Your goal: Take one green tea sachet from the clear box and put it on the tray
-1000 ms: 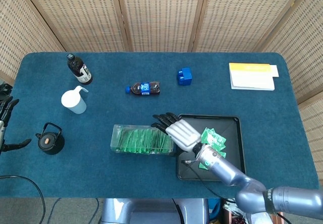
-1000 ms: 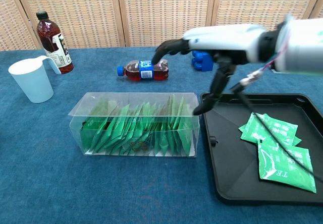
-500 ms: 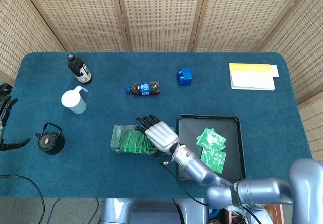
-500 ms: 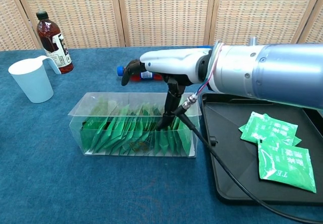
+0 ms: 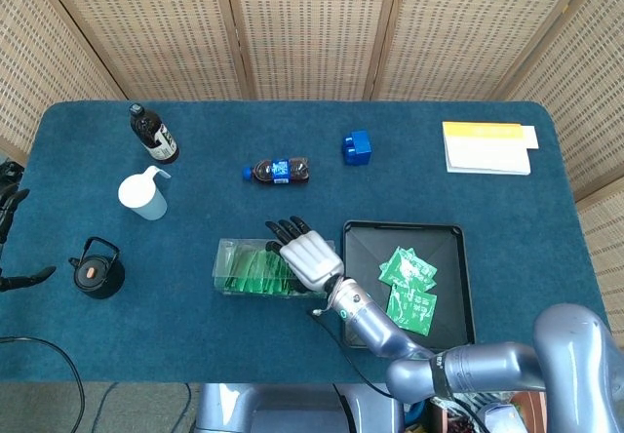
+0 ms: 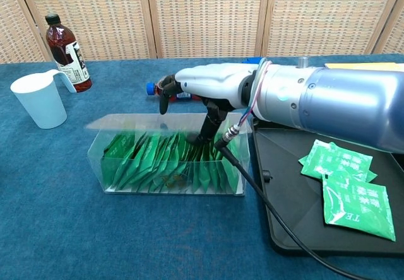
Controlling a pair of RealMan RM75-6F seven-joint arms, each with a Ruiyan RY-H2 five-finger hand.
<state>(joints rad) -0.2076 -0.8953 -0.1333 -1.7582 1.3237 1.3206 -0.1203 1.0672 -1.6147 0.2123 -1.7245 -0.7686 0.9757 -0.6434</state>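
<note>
A blue cloth-covered table (image 5: 546, 248) is filling both views, and woven rattan screen panels (image 5: 312, 23) are standing behind it as the backdrop. The clear box (image 6: 107, 160) is serving as the landmark, sitting near the front middle of the table with green tea sachets (image 6: 151, 163) standing packed upright inside it.

The right hand (image 5: 306, 255) is reaching over the box's right half, its fingers (image 6: 165, 91) curling downward above the sachets while the thumb is lifting the box's clear lid by its front edge. Whether it is actually pinching a sachet I cannot tell. The left hand (image 5: 12, 243) is hanging at the table's edge well left of the box, fingers apart and holding nothing.

Just right of the box, the black tray (image 6: 284, 229) is holding loose sachets (image 6: 344, 179) lying flat. Behind the box a small cola bottle (image 5: 279, 171) is lying on its side, with a blue block (image 5: 357, 146) farther right. Left of the box are a black teapot (image 5: 96, 269), a white measuring cup (image 5: 143, 194) and a dark bottle (image 5: 153, 134). A yellow-and-white pad (image 5: 487, 146) is resting far right.
</note>
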